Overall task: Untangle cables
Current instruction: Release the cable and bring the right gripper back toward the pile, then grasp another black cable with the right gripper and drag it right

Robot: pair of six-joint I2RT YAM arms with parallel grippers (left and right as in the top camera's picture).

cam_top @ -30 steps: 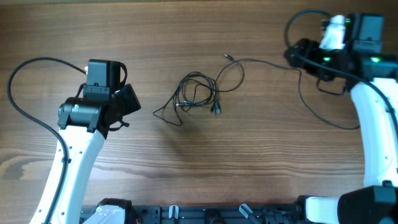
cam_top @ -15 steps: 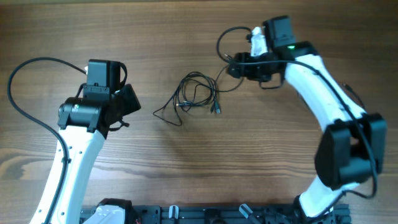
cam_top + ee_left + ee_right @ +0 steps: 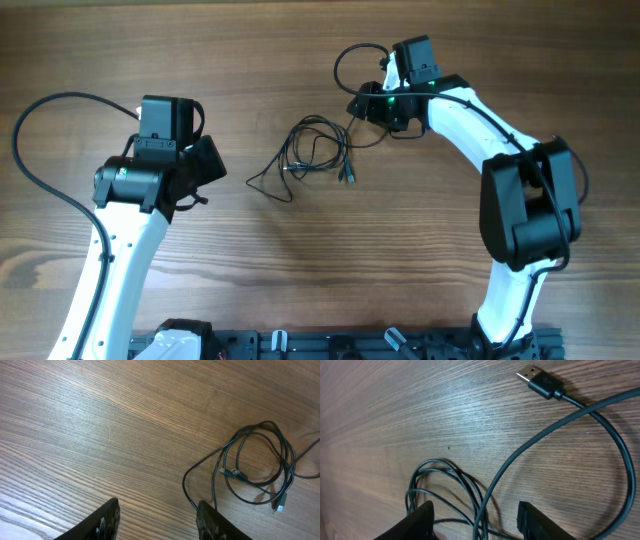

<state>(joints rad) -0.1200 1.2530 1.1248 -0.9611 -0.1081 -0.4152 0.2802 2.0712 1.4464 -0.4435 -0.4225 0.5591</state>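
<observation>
My fingers (image 3: 421, 522) are showing as matt black plastic above a table (image 3: 395, 410) of brown, finely grained wood that is catching a soft sheen. The cables (image 3: 572, 401) are looking smooth and dull black, rubbery-sheathed, one plug (image 3: 540, 379) ending in bright metal.

In its wrist view the right gripper (image 3: 477, 522) shows only two fingertips (image 3: 422, 520), cropped at 6 o'clock; overhead its fingers are visible. The cables (image 3: 545, 384) run off that wrist view at 3 and 6 o'clock. Overhead, their plugs (image 3: 350, 178) are too small to identify.
</observation>
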